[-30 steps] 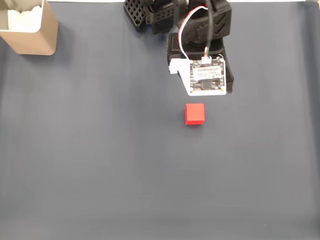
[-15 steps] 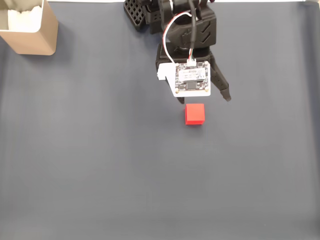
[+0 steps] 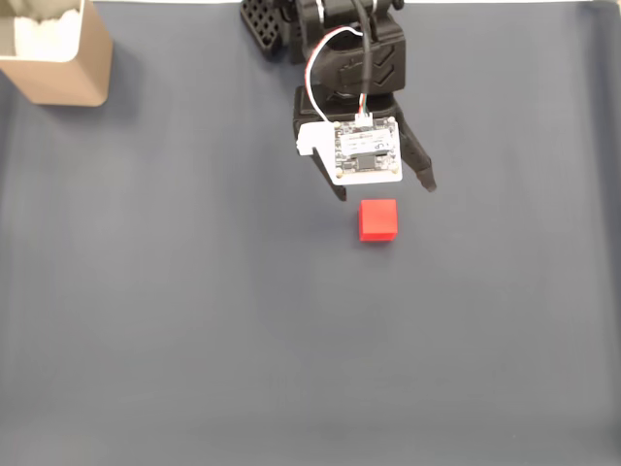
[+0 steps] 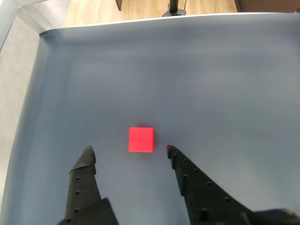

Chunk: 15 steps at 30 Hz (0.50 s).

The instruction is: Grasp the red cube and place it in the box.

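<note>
The gripper (image 4: 128, 151) hangs with jaws spread wide, holding nothing, just short of the red cube (image 4: 141, 139), which rests on the grey mat (image 3: 194, 291) (the box (image 3: 53, 53) sits well apart, at the fixed view's top-left corner).

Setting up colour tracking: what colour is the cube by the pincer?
Bright red, plain matte; the cube shows best in the wrist view.
</note>
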Each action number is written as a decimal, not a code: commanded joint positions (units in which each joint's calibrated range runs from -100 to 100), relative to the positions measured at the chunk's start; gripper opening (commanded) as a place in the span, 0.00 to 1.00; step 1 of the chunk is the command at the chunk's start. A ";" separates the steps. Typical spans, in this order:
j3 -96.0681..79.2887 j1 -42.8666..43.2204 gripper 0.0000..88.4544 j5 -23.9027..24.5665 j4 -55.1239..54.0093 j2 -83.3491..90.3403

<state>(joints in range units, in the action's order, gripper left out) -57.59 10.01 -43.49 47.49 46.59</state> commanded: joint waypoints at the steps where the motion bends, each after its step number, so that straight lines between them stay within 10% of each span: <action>1: 0.84 -0.85 0.40 -1.27 -1.26 0.90; 15: 0.84 -0.71 0.40 -2.39 -9.30 -8.20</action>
<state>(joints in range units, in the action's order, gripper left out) -57.59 9.27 -45.59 40.33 39.47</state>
